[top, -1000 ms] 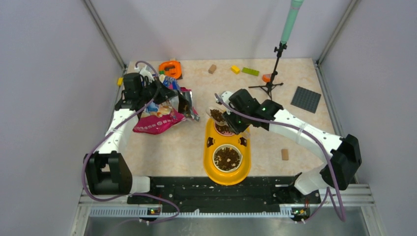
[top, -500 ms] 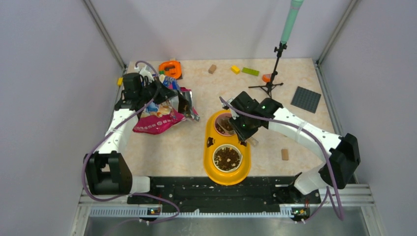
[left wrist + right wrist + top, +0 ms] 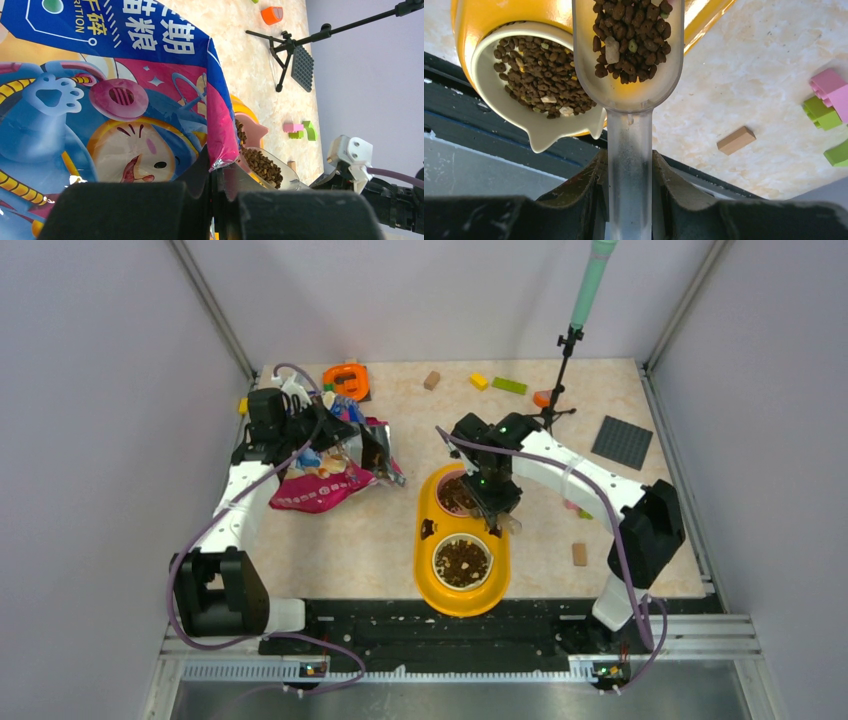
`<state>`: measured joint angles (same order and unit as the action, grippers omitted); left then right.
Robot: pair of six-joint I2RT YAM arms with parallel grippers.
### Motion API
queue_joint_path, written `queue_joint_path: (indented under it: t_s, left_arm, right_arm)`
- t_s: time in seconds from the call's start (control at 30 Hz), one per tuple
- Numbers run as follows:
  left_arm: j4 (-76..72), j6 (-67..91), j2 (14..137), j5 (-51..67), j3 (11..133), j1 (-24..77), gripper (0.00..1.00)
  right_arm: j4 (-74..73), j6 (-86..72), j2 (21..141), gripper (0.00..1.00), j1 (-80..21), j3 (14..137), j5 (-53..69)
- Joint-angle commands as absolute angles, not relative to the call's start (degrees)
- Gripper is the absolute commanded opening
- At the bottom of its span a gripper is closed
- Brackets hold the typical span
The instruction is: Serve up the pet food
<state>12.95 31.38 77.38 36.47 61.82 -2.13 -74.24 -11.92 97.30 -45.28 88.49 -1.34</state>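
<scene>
pet food [image 3: 629, 35] in scoop [image 3: 630, 140] over beige marbled tabletop [image 3: 350, 530]; lilac walls [image 3: 100, 390] enclose.

Fixed high behind the arms, the top camera looks steeply down on the whole table [image 3: 380, 530], arm bases at 6 o'clock. The left wrist camera sits almost against the cat food bag [image 3: 100, 125], peering past its edge toward the yellow feeder [image 3: 243, 107] and the tripod [image 3: 287, 47]. The right wrist camera looks close along the clear scoop [image 3: 629, 145] onto the feeder's near bowl. All three views catch the feeder and the pet food [image 3: 544, 75] in it.
</scene>
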Motion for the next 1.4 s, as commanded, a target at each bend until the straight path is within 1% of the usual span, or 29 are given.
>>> queue_joint_path:
  t_s: [0.0,0.5,0.6,0.77,0.87,1.0,1.13,1.37]
  left_arm:
    - [8.0,29.8,75.5,35.1,62.7,-3.8,0.00]
    - [6.4,29.9,76.0,36.9,61.2,-5.4,0.00]
    - [6.0,30.0,76.1,37.1,61.1,-5.7,0.00]
    - [5.2,30.4,76.4,37.7,60.9,-6.0,0.00]
    - [5.3,30.4,76.4,37.9,61.0,-6.1,0.00]
    - [5.2,30.5,76.4,38.1,60.9,-6.6,0.00]
    - [5.3,30.3,76.0,38.3,60.5,-7.0,0.00]
    - [4.7,30.7,75.7,38.6,59.4,-7.4,0.00]
  right_arm:
    - [-80.1,-13.9,99.4,0.00,-44.3,94.5,-2.1]
    - [-86.1,-16.5,104.4,0.00,-44.2,100.8,-0.3]
    - [-86.1,-17.0,105.1,0.00,-44.2,101.7,2.5]
    - [-84.7,-17.5,106.8,0.00,-44.2,100.3,2.8]
    - [-84.4,-18.2,107.9,0.00,-44.2,102.0,2.8]
    - [-83.8,-18.5,108.1,0.00,-44.2,99.9,5.5]
    - [-86.1,-19.6,107.2,0.00,-44.2,102.8,4.6]
    - [-86.0,-21.8,105.8,0.00,-44.1,98.1,7.2]
